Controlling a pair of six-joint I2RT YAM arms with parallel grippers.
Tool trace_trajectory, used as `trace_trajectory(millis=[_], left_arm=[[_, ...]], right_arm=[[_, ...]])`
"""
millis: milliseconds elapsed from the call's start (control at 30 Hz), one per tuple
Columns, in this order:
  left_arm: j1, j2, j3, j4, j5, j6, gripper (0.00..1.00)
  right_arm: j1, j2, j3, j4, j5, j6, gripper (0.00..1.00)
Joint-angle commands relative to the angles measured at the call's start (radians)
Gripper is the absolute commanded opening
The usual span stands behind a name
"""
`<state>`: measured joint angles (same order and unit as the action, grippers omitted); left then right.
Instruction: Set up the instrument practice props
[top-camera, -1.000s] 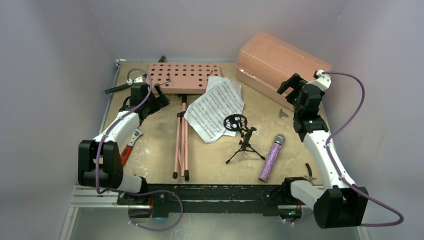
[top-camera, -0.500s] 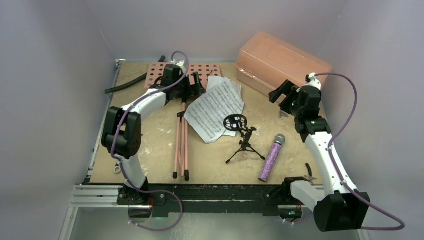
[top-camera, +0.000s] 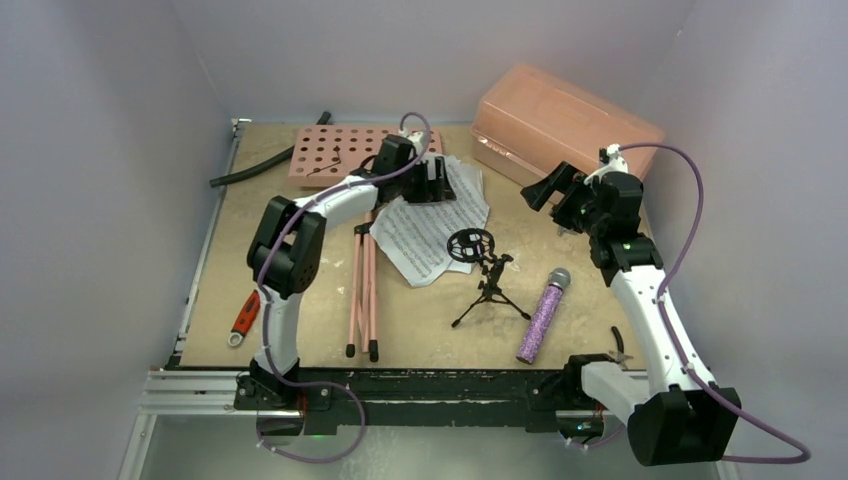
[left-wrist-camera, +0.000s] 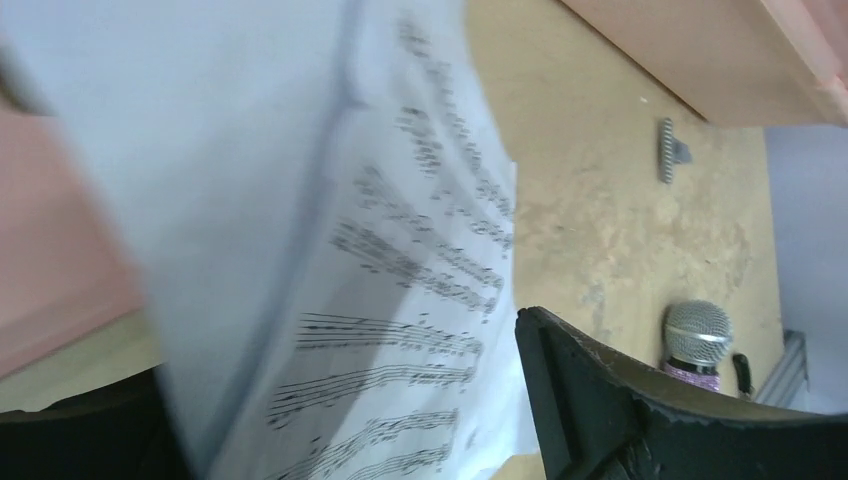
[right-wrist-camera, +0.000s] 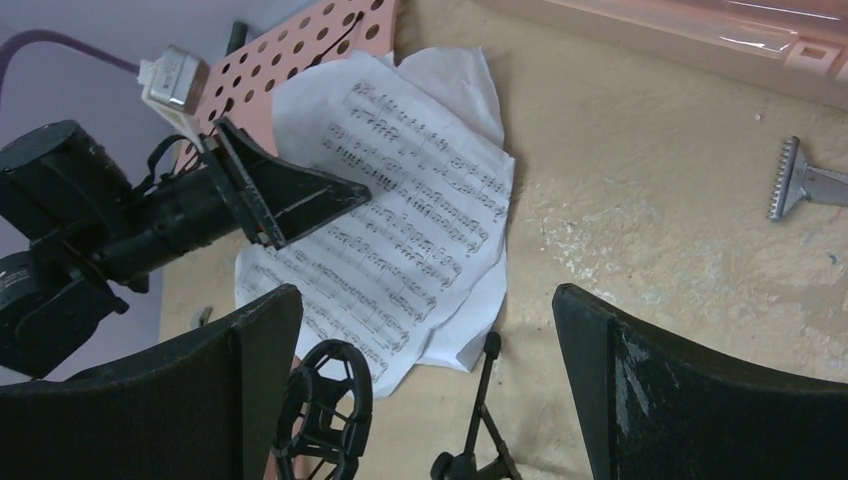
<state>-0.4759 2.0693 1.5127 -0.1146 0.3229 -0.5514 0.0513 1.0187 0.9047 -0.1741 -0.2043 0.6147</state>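
Left gripper is reaching over the far edge of the white sheet-music pages, just right of the pink music stand's perforated desk. In its wrist view its fingers are standing well apart, with a raised, blurred page edge sitting between them. No clamp on the paper is showing.

Right gripper is hanging above the table, near the salmon box, jaws spread wide and holding nothing.

The music stand is lying flat, desk at the far side and folded legs pointing toward the near edge. The pages are lying loosely fanned right of the desk, one corner overlapping it.

The black tripod mic stand is standing upright just near of the pages, its ring mount overlapping their near corner. The purple glitter microphone is lying right of it, apart, its silver head pointing far.

A toothed metal clip is lying by the box. A red-handled wrench is lying near-left.
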Motion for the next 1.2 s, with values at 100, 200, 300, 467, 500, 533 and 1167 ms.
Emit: trace_trajectory(millis=[100,200,300,467,500,533,1167], left_arm=[[-0.105,0.069,0.121,0.079,0.087,-0.049,0.73],[-0.121,0.073,0.114,0.091,0.082,-0.062,0.64],[-0.123,0.058,0.091,0.1,0.088,-0.072,0.56],[-0.122,0.039,0.072,0.155,0.172,-0.039,0.48],[-0.122,0.038,0.07,0.169,0.207,-0.036,0.46],[-0.122,0.038,0.072,0.186,0.251,-0.033,0.42],[-0.159,0.12,0.19,0.064,0.557,0.041,0.3]], right_arm=[[0.003,-0.007,0.051,0.03,-0.056,0.003,0.98],[0.013,-0.001,0.062,0.023,-0.053,-0.004,0.98],[0.018,0.006,0.08,0.01,-0.062,-0.004,0.98],[0.019,0.018,0.113,0.002,-0.075,-0.003,0.97],[0.019,0.021,0.12,0.0,-0.075,-0.002,0.97],[0.019,0.024,0.129,-0.005,-0.076,-0.002,0.97],[0.019,0.066,0.237,-0.063,-0.093,-0.009,0.97]])
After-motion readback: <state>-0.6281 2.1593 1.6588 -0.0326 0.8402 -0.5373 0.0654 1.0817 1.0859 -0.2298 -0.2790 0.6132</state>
